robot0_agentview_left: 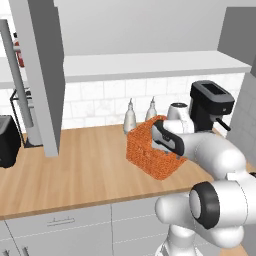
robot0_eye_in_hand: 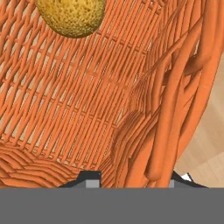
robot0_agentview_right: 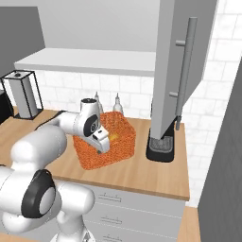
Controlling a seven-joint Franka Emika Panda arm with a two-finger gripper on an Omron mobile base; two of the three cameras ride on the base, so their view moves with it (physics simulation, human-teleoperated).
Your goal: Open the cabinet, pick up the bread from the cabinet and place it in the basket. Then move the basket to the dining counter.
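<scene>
Two-finger gripper (robot0_eye_in_hand: 133,181) straddles the orange woven basket (robot0_agentview_left: 150,150) wall (grip closure indeterminate); golden round bread (robot0_eye_in_hand: 72,15) lies inside.

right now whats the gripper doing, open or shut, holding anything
Gripper: its fingers straddle the wall of the basket, one inside and one outside, at the rim; whether it has clamped cannot be told. The bread lies loose inside the basket.

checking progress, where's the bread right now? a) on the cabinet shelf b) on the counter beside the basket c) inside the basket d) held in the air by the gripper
c, the hand view shows the bread lying against the woven inside of the basket.
</scene>
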